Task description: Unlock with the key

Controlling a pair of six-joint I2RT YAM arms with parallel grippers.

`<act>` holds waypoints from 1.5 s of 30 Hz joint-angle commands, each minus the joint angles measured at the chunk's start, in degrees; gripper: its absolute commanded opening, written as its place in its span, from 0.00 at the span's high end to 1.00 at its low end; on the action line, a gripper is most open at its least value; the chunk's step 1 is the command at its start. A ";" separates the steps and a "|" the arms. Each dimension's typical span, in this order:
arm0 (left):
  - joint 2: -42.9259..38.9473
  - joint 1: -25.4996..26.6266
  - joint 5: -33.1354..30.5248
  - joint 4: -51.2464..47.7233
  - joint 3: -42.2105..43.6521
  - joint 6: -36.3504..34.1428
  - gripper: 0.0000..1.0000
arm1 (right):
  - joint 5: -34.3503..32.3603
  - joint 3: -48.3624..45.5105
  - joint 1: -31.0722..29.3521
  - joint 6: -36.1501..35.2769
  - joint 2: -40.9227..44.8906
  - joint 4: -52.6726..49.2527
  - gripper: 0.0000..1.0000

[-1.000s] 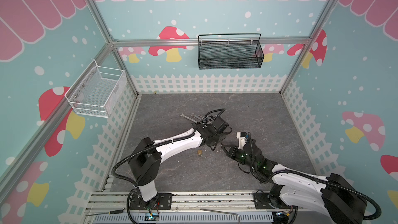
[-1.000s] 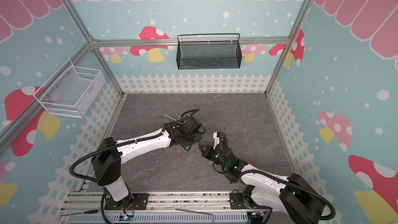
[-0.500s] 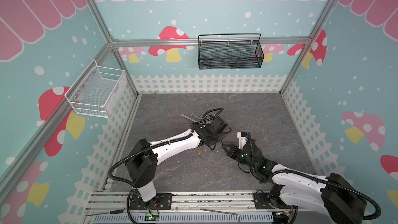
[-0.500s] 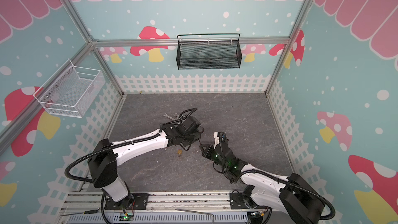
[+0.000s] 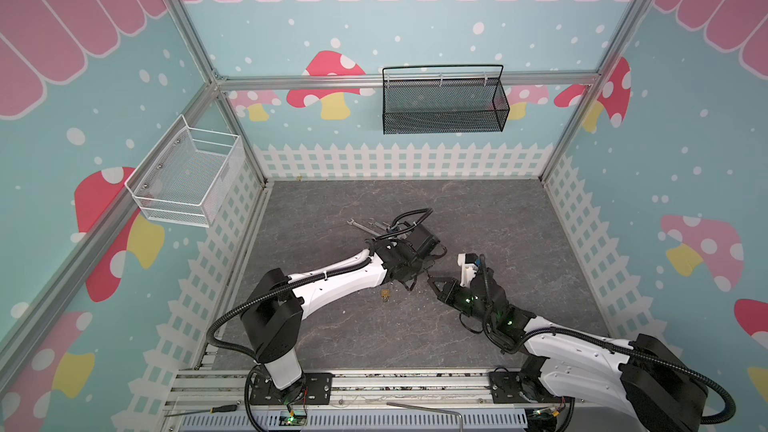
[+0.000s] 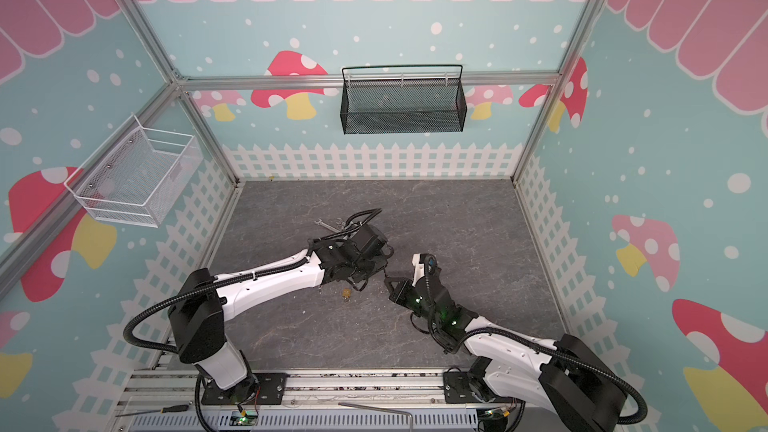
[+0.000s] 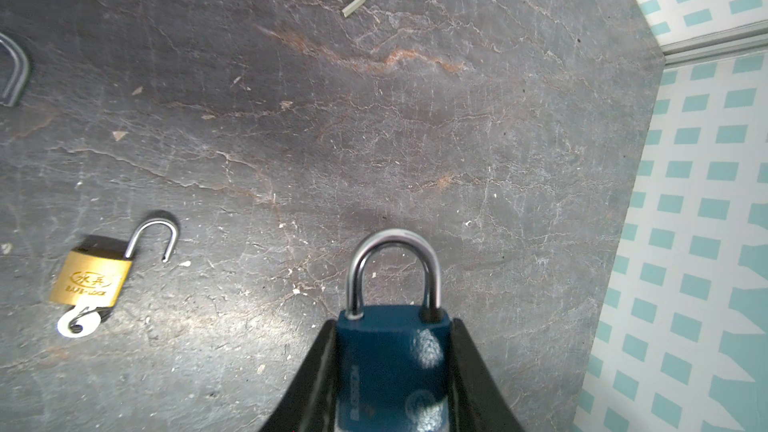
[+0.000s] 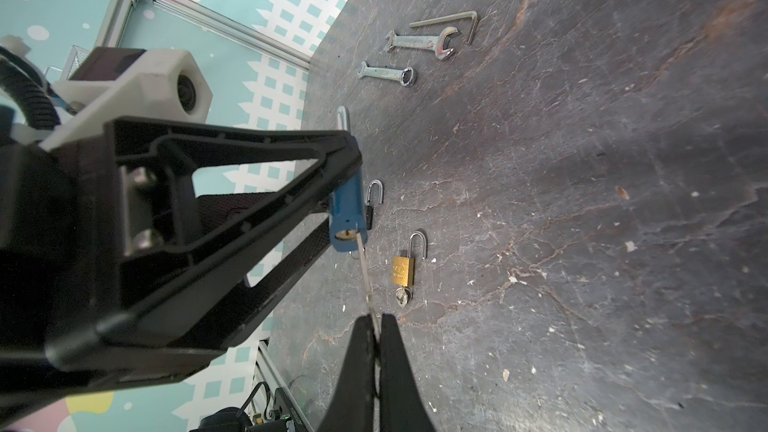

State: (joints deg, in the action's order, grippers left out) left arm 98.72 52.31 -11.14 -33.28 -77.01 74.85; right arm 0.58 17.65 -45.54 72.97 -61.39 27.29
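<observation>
From up here I see my left end effector [image 6: 379, 266] and right end effector [image 6: 390, 281] nosed together tip to tip near the middle of the grey surface [image 6: 465, 218]. What sits between them is a blue padlock, held in the left one. A brass padlock [image 6: 346, 293] lies flat just beside the left arm, on the base-rail side. Wrenches [image 6: 330, 224] lie behind that wrist. A black mesh basket [image 6: 401, 118] hangs on the back wall, a white wire basket [image 6: 124, 189] on the left wall.
</observation>
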 commanded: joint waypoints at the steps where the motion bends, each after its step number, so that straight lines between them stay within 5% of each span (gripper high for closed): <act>1: -2.23 0.95 -1.33 1.02 -0.03 1.45 1.00 | -1.34 1.71 -0.43 0.98 -0.74 1.58 1.00; 20: -2.08 1.56 -2.54 0.49 0.13 3.20 1.00 | -2.30 2.32 -0.47 -1.03 0.06 2.84 1.00; 35: -4.26 4.42 -2.12 0.67 0.96 6.33 1.00 | -11.23 4.20 -0.78 -0.49 1.76 -5.73 1.00; 45: -5.03 6.99 -3.44 -0.10 1.15 7.61 1.00 | -12.18 3.52 -0.82 -1.44 4.37 -2.24 1.00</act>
State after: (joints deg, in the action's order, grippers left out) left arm 95.64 57.32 -16.88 -31.31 -76.18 80.88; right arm -5.89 20.03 -47.05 72.10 -57.17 23.81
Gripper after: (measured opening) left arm 0.337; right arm 0.047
